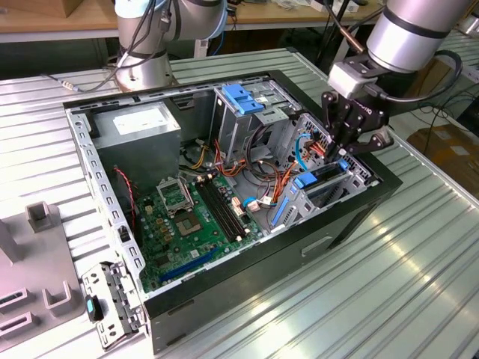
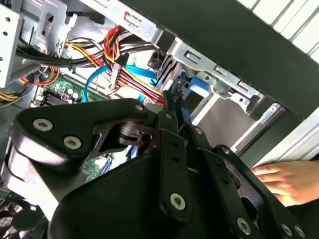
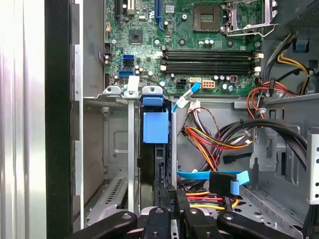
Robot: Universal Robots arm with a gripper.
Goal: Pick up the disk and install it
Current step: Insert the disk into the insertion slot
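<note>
The disk (image 1: 318, 182) stands on edge in the metal drive bay (image 3: 130, 149) at the corner of the open computer case (image 1: 97, 172) on the exterior view's right. Its dark body and bright blue carrier rail (image 3: 155, 127) sit partway down in the bay slot. My gripper (image 1: 338, 155) hangs straight over it, fingers close together and shut on the disk's upper edge. In the first wrist view the gripper (image 3: 172, 196) closes on that edge. In the second wrist view the gripper (image 2: 175, 107) reaches down beside the blue rail (image 2: 198, 85).
Red, yellow and black cable bundles (image 3: 214, 144) and a thin blue cable (image 3: 209, 175) lie right beside the bay. A light-blue latch plate on a silver cage (image 1: 243, 97) stands behind. The motherboard (image 1: 194, 217) covers part of the case floor. A person's hand (image 2: 289, 181) rests outside the case. Grey fixtures (image 1: 37, 284) stand at the exterior view's left.
</note>
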